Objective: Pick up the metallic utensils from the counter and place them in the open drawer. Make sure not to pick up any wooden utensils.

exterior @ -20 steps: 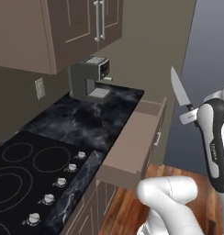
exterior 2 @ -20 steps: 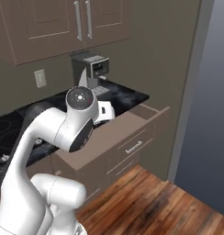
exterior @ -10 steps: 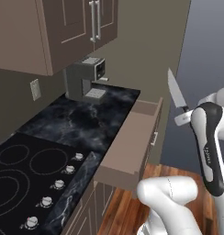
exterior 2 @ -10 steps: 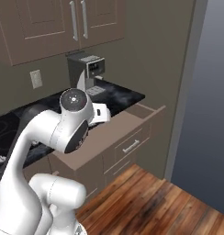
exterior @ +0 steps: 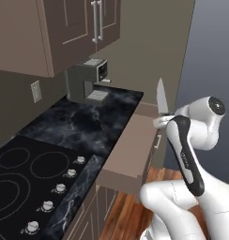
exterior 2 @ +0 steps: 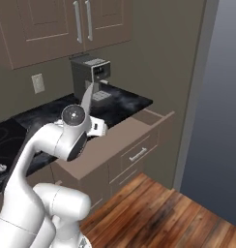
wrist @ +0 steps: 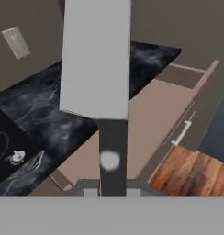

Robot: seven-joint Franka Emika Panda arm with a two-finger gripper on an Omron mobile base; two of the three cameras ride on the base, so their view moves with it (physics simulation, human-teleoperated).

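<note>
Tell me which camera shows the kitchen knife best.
The hand view: the kitchen knife shows close up, broad silver blade above its dark handle, gripped at the bottom. The left base view shows the blade pointing up beside the open drawer; the right base view shows a thin blade.

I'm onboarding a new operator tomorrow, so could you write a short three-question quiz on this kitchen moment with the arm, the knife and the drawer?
1. True or false: the gripper is shut on the knife.
2. Which way does the blade point in the left base view? A) up B) down at the floor C) flat toward the stove
3. Fill in: the open drawer juts out from under the black ____.

Key
1. True; the dark handle sits between the fingertips in the hand view.
2. A.
3. counter, where a coffee machine stands at the back.
</note>
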